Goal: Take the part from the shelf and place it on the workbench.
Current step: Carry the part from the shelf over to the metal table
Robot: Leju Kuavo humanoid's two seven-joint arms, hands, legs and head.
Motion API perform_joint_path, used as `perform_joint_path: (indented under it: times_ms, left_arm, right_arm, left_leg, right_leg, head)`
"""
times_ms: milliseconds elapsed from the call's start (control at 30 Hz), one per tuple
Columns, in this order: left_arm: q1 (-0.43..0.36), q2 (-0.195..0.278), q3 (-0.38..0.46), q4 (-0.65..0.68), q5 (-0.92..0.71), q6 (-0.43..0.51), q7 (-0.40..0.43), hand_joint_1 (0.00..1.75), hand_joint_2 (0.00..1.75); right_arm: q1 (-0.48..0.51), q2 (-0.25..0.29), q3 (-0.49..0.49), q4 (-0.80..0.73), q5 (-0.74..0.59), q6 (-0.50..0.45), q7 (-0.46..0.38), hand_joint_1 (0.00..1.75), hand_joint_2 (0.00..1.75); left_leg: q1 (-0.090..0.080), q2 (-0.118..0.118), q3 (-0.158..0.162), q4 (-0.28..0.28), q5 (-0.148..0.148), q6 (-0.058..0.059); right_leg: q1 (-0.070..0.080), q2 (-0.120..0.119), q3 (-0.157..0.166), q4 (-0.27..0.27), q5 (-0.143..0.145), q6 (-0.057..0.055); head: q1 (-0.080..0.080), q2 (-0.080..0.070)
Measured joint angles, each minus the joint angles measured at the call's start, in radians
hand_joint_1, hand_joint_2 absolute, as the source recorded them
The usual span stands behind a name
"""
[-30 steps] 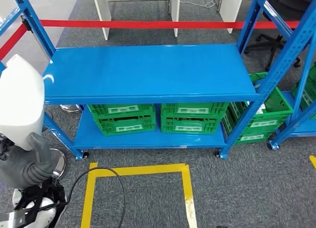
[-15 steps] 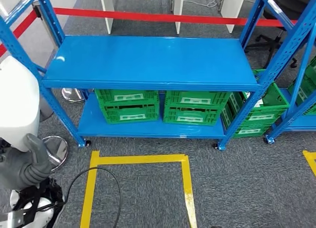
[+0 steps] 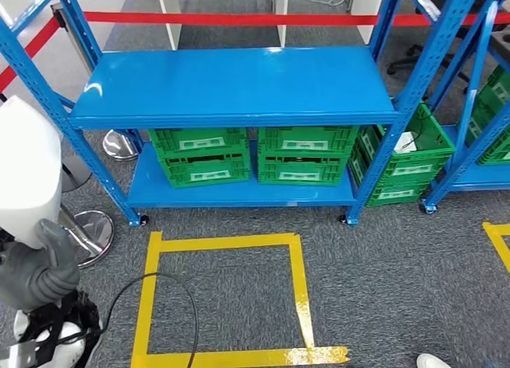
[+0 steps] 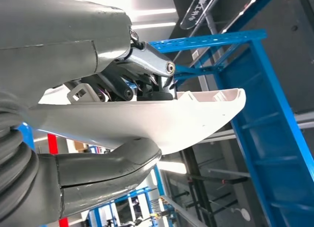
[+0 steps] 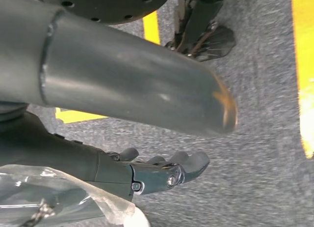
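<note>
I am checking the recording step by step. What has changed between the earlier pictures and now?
The whole head view has shifted, so the camera has moved, not the things: more of the yellow floor tape now shows, including its near side. The left hand still holds the white part. The blue shelf and the green crates stay as they were.

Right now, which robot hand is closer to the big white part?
Left. The left hand grips the white part; the right hand hangs open over the grey carpet, apart from it.
</note>
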Motion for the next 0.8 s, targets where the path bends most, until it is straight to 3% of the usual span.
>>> perform_joint_path:
  times_ms: [33, 67, 100, 133, 200, 267, 300, 400, 467, 567, 600, 633, 667, 733, 800]
  left_arm:
    - [0.001, 0.0, 0.002, 0.0, 0.0, 0.0, 0.0, 1.75, 1.75]
    - [0.001, 0.0, 0.003, 0.0, 0.0, 0.0, 0.0, 1.75, 1.75]
    - [0.002, 0.0, 0.004, 0.0, 0.0, 0.0, 0.0, 1.75, 1.75]
    - [0.003, 0.0, 0.004, 0.0, 0.0, 0.0, -0.001, 1.75, 1.75]
    - [0.004, 0.0, 0.005, 0.0, 0.0, 0.0, -0.001, 1.75, 1.75]
    - [0.004, 0.0, 0.006, -0.001, 0.0, 0.0, -0.001, 1.75, 1.75]
    - [0.004, 0.0, 0.007, -0.002, 0.0, 0.0, -0.001, 1.75, 1.75]
    - [0.004, 0.0, 0.009, -0.004, 0.0, 0.0, -0.002, 1.75, 1.75]
    - [0.004, -0.001, 0.009, -0.004, 0.0, 0.0, -0.002, 1.75, 1.75]
    - [0.004, -0.003, 0.01, -0.004, 0.001, 0.0, -0.002, 1.75, 1.75]
    - [0.005, -0.003, 0.01, -0.004, 0.001, 0.0, -0.002, 1.75, 1.75]
    - [0.005, -0.003, 0.01, -0.004, 0.001, 0.0, -0.002, 1.75, 1.75]
    - [0.005, -0.003, 0.01, -0.004, 0.001, 0.0, -0.002, 1.75, 1.75]
    - [0.005, -0.003, 0.01, -0.004, 0.001, 0.0, -0.003, 1.75, 1.75]
    - [0.005, -0.003, 0.011, -0.006, 0.003, -0.001, -0.006, 1.75, 1.75]
  right_arm:
    - [0.0, 0.0, 0.0, 0.0, 0.0, 0.001, 0.0, 0.0, 0.0]
    - [0.001, 0.0, 0.0, 0.0, 0.0, 0.002, -0.001, 0.0, 0.0]
    - [0.001, 0.0, 0.0, 0.0, 0.0, 0.003, -0.002, 0.0, 0.0]
    - [0.001, 0.0, 0.0, 0.0, 0.0, 0.003, -0.002, 0.0, 0.0]
    - [0.001, 0.0, 0.0, 0.0, 0.0, 0.003, -0.002, 0.0, 0.0]
    - [0.001, 0.0, 0.0, 0.0, 0.0, 0.003, -0.002, 0.0, 0.0]
    - [0.001, 0.0, 0.0, 0.0, 0.0, 0.003, -0.002, 0.0, 0.0]
    - [0.003, 0.0, 0.0, 0.0, 0.0, 0.003, -0.002, 0.0, 0.0]
    - [0.005, 0.0, 0.0, 0.0, 0.0, 0.003, -0.002, 0.0, 0.0]
    - [0.006, 0.0, 0.0, 0.0, 0.0, 0.004, -0.001, 0.0, 0.0]
    - [0.006, 0.0, 0.0, 0.0, 0.0, 0.004, -0.001, 0.0, 0.0]
    - [0.006, 0.0, 0.0, 0.0, 0.0, 0.004, -0.001, 0.0, 0.0]
    - [0.006, -0.001, 0.0, 0.0, 0.0, 0.004, -0.001, 0.0, 0.0]
    - [0.005, -0.002, 0.0, 0.0, 0.0, 0.004, -0.002, 0.0, 0.0]
    - [0.003, -0.003, 0.0, -0.001, 0.002, 0.004, -0.002, 0.0, 0.0]
  left_leg:
    - [0.001, 0.0, -0.01, 0.065, -0.055, -0.004]
    - [0.002, 0.0, -0.017, 0.13, -0.09, -0.007]
    - [0.003, 0.0, -0.016, 0.178, -0.101, -0.009]
    - [0.003, 0.0, -0.001, 0.191, -0.088, -0.009]
    - [0.003, 0.0, 0.07, 0.116, -0.038, -0.003]
    - [0.0, -0.002, 0.156, -0.017, -0.029, 0.008]
    - [-0.002, -0.002, 0.18, -0.062, -0.035, 0.012]
    - [-0.005, -0.001, 0.178, -0.095, -0.033, 0.027]
    - [-0.001, 0.003, 0.163, -0.103, -0.013, 0.041]
    - [0.0, 0.008, 0.129, -0.104, 0.017, 0.053]
    - [-0.001, 0.009, 0.115, -0.102, 0.026, 0.054]
    - [-0.001, 0.009, 0.101, -0.101, 0.036, 0.053]
    - [-0.001, 0.009, 0.088, -0.1, 0.045, 0.051]
    - [-0.001, 0.008, 0.066, -0.096, 0.059, 0.045]
    - [-0.004, 0.008, 0.051, -0.091, 0.073, 0.034]
  right_leg:
    - [0.001, -0.001, -0.012, 0.003, 0.011, -0.003]
    - [0.001, -0.002, -0.026, 0.008, 0.021, -0.004]
    - [0.002, -0.003, -0.041, 0.016, 0.029, -0.004]
    - [0.002, -0.004, -0.06, 0.025, 0.036, -0.003]
    - [0.003, -0.004, -0.093, 0.046, 0.045, -0.001]
    - [0.006, -0.003, -0.119, 0.064, 0.053, 0.005]
    - [0.006, -0.003, -0.128, 0.069, 0.059, 0.009]
    - [0.004, -0.001, -0.147, 0.073, 0.076, 0.026]
    - [0.004, 0.003, -0.168, 0.105, 0.035, 0.037]
    - [0.001, 0.007, -0.217, 0.272, -0.091, 0.048]
    - [0.0, 0.007, -0.223, 0.32, -0.107, 0.05]
    - [-0.001, 0.007, -0.216, 0.34, -0.1, 0.051]
    - [-0.003, 0.007, -0.193, 0.324, -0.075, 0.051]
    - [-0.004, 0.007, -0.102, 0.201, -0.022, 0.048]
    - [-0.003, 0.008, -0.012, 0.066, -0.016, 0.042]
  head:
    - [-0.002, 0.0]
    - [-0.003, 0.0]
    - [-0.003, 0.0]
    - [-0.003, 0.0]
    - [-0.003, 0.0]
    - [-0.002, 0.0]
    - [-0.002, 0.0]
    - [-0.002, 0.0]
    - [0.001, 0.0]
    - [0.007, 0.0]
    - [0.007, 0.0]
    - [0.007, 0.0]
    - [0.007, 0.0]
    - [0.008, 0.0]
    - [0.007, 0.0]
